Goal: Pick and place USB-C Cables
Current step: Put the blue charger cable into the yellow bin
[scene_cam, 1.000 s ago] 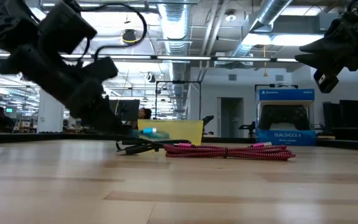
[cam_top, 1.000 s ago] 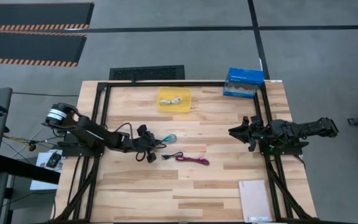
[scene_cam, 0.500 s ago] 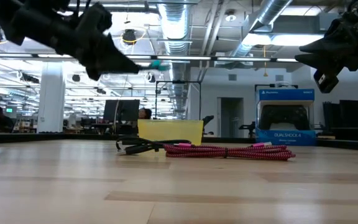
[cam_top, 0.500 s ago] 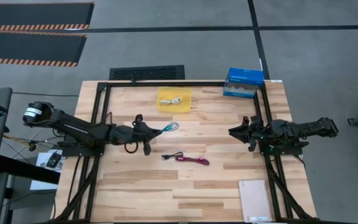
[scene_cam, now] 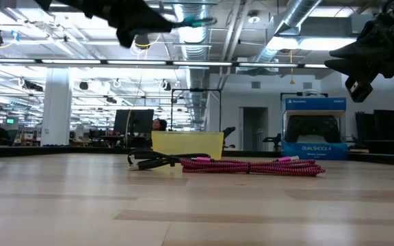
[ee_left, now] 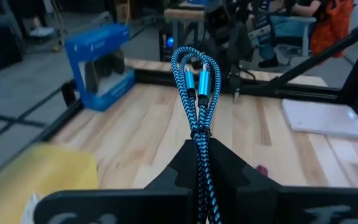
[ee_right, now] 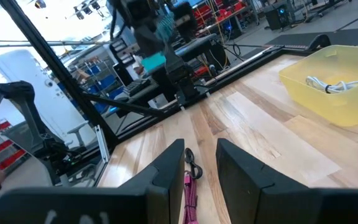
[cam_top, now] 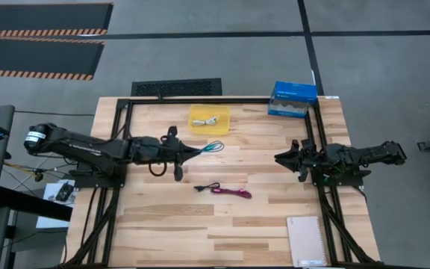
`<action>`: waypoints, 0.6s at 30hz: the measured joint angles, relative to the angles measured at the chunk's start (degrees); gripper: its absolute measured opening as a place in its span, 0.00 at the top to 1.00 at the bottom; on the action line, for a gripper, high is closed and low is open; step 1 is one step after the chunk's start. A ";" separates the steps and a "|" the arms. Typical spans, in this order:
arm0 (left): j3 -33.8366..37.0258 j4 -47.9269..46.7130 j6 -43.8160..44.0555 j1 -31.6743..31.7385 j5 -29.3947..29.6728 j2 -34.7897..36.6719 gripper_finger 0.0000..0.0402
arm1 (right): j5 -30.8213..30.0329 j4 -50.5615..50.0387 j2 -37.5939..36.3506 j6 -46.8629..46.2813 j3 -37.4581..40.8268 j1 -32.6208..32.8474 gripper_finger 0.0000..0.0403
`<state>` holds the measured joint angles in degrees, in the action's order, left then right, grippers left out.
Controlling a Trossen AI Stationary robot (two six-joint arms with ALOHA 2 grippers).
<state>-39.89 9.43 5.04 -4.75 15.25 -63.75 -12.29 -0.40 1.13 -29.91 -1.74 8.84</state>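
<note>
USB-C Cables are the business here, and from where I stand the job looks roughly midway. One white cable (cam_top: 210, 119) already lies inside the yellow bin (cam_top: 220, 128) at the far side of the table (cam_top: 275, 224), so that one counts as done.

A teal cable (cam_top: 212, 148) is in the air right now. The left gripper (cam_top: 192, 152) has its fingers closed tight on the bundle, the loops and plugs sticking out ahead of the fingertips, as the left wrist view shows plainly. From above, the arm stretches across the table with the cable hanging just short of the bin's near edge, lifted well clear of the wood; in the low view it rides high near the top of the picture. My guess is it only needs carrying a little farther over the bin before being let go.

Two cables remain on the table: a black cable (cam_top: 206, 187) and, touching it end to end, a magenta-red cable (cam_top: 234, 193), both lying near the middle, closer to the front than the bin. Those are untouched and will each need a trip.

The right gripper (cam_top: 288, 158) waits at the right side of the table, holding nothing, its fingers parted with a gap between them in its own wrist view. A blue box (cam_top: 293, 99) sits at the far right corner and a notebook (cam_top: 307, 240) at the near right, neither part of the work.
</note>
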 joint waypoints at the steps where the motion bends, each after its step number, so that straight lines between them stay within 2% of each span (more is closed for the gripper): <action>1: -0.88 -1.24 -0.74 0.00 0.02 0.00 1.00 | 0.00 0.00 0.00 0.00 0.00 0.00 0.71; 18: -1.78 -4.81 -1.32 0.45 0.02 -0.02 1.00 | -0.02 -0.01 0.00 0.42 0.00 0.01 0.71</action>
<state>-41.67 4.62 3.71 -4.31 15.27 -63.77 -12.31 -0.42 1.13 -29.50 -1.74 8.86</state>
